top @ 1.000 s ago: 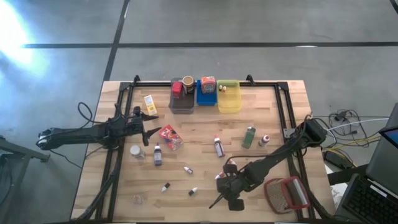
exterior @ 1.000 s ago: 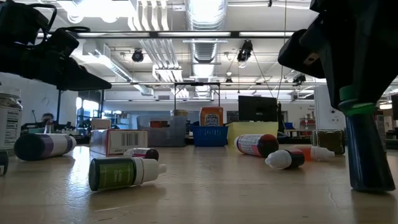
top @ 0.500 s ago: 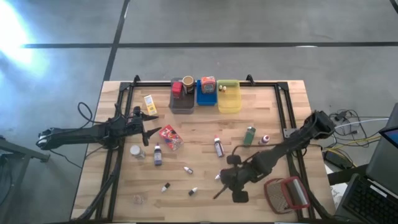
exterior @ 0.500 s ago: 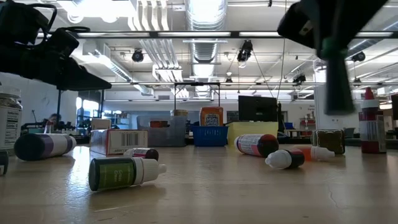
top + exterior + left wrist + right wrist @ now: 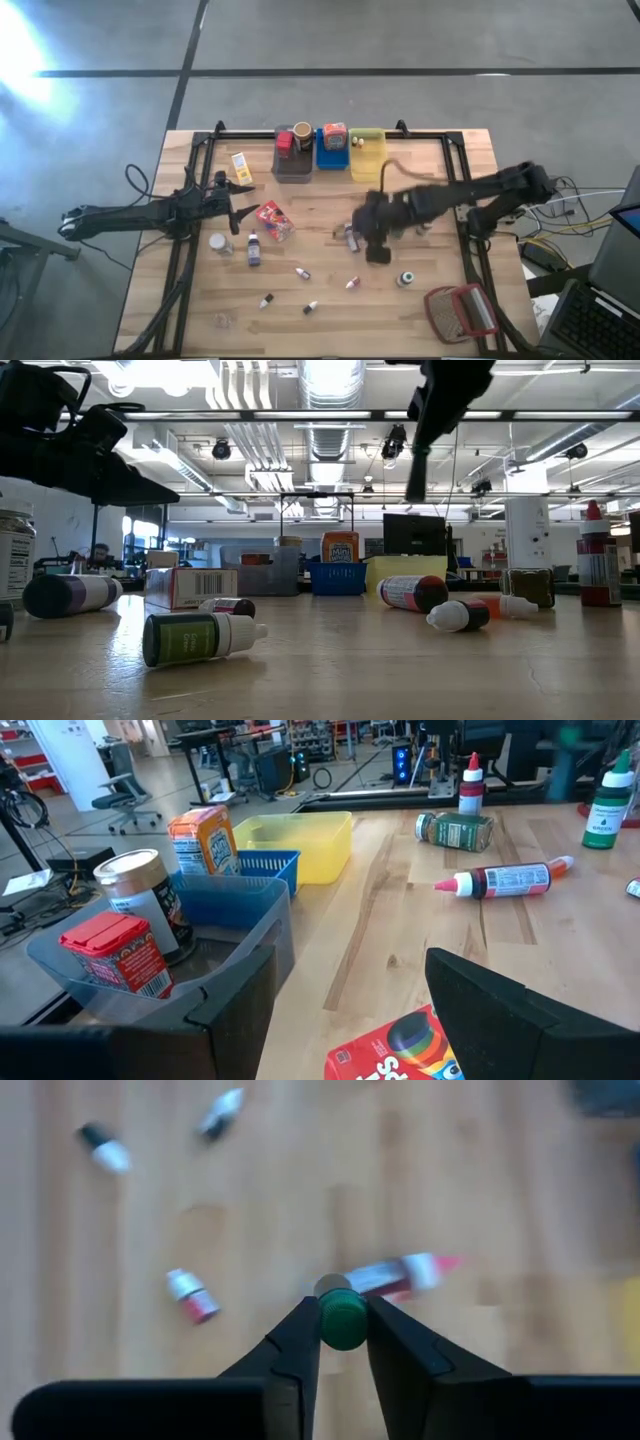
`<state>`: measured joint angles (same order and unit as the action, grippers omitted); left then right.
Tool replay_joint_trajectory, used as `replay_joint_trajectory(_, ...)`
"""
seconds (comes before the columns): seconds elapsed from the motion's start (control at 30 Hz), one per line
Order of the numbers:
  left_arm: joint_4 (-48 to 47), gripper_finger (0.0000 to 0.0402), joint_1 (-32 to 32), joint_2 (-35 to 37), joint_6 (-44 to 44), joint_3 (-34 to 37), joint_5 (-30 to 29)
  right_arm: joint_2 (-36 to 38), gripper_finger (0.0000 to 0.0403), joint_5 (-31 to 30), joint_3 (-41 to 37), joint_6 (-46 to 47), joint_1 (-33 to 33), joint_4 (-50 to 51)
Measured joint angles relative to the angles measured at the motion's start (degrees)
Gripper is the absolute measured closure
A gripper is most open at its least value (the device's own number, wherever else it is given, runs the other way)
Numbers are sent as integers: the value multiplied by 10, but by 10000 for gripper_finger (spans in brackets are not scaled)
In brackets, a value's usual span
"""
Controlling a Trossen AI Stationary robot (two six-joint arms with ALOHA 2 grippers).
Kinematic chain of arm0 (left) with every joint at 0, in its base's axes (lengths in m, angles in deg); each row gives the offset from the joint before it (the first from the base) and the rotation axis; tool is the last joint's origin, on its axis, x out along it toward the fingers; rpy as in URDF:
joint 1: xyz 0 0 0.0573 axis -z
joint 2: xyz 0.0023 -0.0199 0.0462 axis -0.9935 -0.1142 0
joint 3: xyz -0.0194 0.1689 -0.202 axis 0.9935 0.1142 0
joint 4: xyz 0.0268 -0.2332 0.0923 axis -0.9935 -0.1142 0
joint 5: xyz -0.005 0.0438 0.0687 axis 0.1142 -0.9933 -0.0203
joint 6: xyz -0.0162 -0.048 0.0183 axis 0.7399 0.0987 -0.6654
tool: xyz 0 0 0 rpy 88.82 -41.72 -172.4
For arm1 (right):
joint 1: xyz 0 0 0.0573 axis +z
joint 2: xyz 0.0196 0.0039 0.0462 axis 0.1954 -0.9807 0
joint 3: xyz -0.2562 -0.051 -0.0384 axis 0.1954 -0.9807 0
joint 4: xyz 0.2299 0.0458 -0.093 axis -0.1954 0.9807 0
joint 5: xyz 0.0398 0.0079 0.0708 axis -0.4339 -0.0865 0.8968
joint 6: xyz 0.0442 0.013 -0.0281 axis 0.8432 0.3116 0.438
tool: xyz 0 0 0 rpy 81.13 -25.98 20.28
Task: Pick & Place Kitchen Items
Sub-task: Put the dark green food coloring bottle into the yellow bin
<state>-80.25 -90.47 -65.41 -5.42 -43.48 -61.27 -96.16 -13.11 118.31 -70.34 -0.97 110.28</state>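
Wooden tabletop point(image 5: 320, 215) scattered with small groceries: the right gripper point(image 5: 342, 1330) has swung from the near edge to mid-table in the last second, fingers pinched on a small green-capped bottle point(image 5: 341, 1320) held aloft over a red-labelled bottle point(image 5: 392, 1275). That reads as carrying toward the yellow plastic bin point(image 5: 367, 155) (destination only guessed). The left gripper point(image 5: 236, 203) waits unclenched beside a red packet point(image 5: 274, 220).

- A robotics lab or workshop, open-plan and industrial.
- Exposed ceiling ducts point(image 5: 325, 400) and strip lights in the upper middle of the low view.
- A wooden bench point(image 5: 320, 300) on a bare concrete floor point(image 5: 400, 35).
- Office chair point(image 5: 118, 790), desks and monitors point(image 5: 413, 534) fill the background.
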Motion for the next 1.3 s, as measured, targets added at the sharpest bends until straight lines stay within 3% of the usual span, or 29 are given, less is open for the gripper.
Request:
replay_joint_trajectory(0.3,2,140,0,0,0,0,0,51,334,13,0,-98,-206,7)
replay_joint_trajectory(0.47,2,140,0,0,0,0,0,48,334,74,0,-142,-314,1)
replay_joint_trajectory(0.67,2,140,0,0,0,0,0,15,320,84,1,-188,-410,-5)
replay_joint_trajectory(0.93,3,140,0,0,0,0,0,-65,337,112,40,-234,-491,-23)
replay_joint_trajectory(1.17,3,140,0,0,0,0,0,-143,317,113,92,-248,-522,-23)
replay_joint_trajectory(1.3,4,140,0,0,0,0,0,-177,326,114,111,-250,-536,-25)
